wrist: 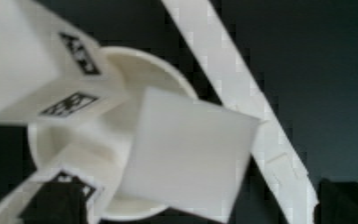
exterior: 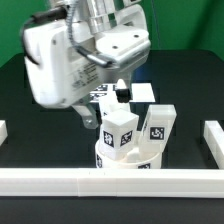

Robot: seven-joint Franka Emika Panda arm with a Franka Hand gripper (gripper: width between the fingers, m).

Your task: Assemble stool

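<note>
**A:** What does the exterior view show?

**B:** A white robot arm fills the upper part of a black table (exterior: pixel 20 100). Its gripper (exterior: pixel 113 92) hangs just above and behind a white round seat (exterior: pixel 125 160), which sits near the front border rail (exterior: pixel 110 181). Three blocky white legs stand upright on the seat, each bearing a black-and-white tag.

**A:** Are the fingers holding anything?

**B:** No. They are spread wide, with nothing between them, and clear of the legs.

**A:** And the wrist view?

**B:** Blurred and very close — the disc's curved rim (wrist: pixel 149 75), tagged leg faces (wrist: pixel 43 60), and a long white rail (wrist: pixel 247 95) running diagonally across the dark table. A dark fingertip (wrist: pixel 51 195) shows at the edge.
</note>
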